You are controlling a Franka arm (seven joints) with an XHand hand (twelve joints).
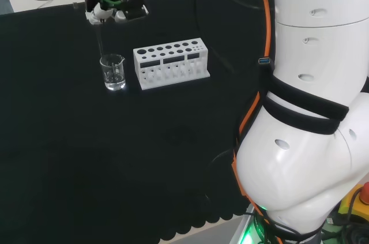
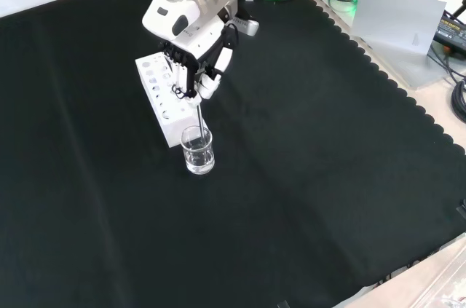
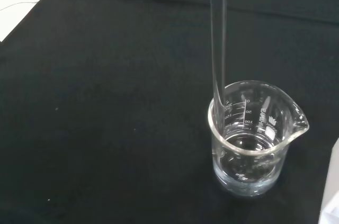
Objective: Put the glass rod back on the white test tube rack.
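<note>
A clear glass rod (image 3: pixel 217 38) hangs upright from the hand (image 2: pixel 195 68), whose fingers are curled round its top end. Its lower end sits at the rim of a small clear beaker (image 3: pixel 253 138) with a spout; I cannot tell whether the tip is inside or just above. In the head view the hand (image 1: pixel 115 2) is above the beaker (image 1: pixel 113 72), with the rod (image 1: pixel 99 39) between them. The white test tube rack (image 1: pixel 170 63) with rows of round holes stands just right of the beaker there. In the front view the rack (image 2: pixel 162 97) lies behind the beaker (image 2: pixel 197 151).
Black cloth (image 2: pixel 306 177) covers the bench, with its scalloped edge toward the right in the front view. The arm's big white links (image 1: pixel 311 105) stand at the right of the head view. Cables and equipment (image 2: pixel 408 2) lie beyond the cloth.
</note>
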